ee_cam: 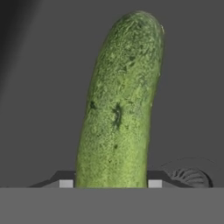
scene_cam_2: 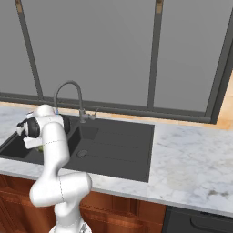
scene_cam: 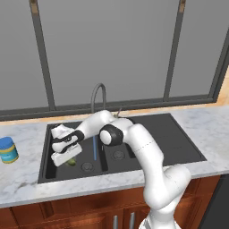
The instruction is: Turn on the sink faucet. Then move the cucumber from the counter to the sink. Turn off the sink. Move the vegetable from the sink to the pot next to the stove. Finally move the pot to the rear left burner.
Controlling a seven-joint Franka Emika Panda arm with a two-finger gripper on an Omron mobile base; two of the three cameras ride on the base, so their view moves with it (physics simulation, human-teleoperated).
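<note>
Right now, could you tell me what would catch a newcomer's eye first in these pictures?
In the hand view, the bumpy green cucumber dominates, lying between the two pale finger tips of the gripper over the dark charcoal sink, a round drain beside it. From the base, the white arm bends down into the left basin, where a blue stream falls under the grey gooseneck faucet.

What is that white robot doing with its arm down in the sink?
The robot's tool is reaching down into the left bowl of the dark sink and has its two fingers on either side of a green cucumber. A thin blue stream of water is running down into the sink from the grey faucet. A small blue-lidded jar sits on the marble counter to the left of the sink.
</note>
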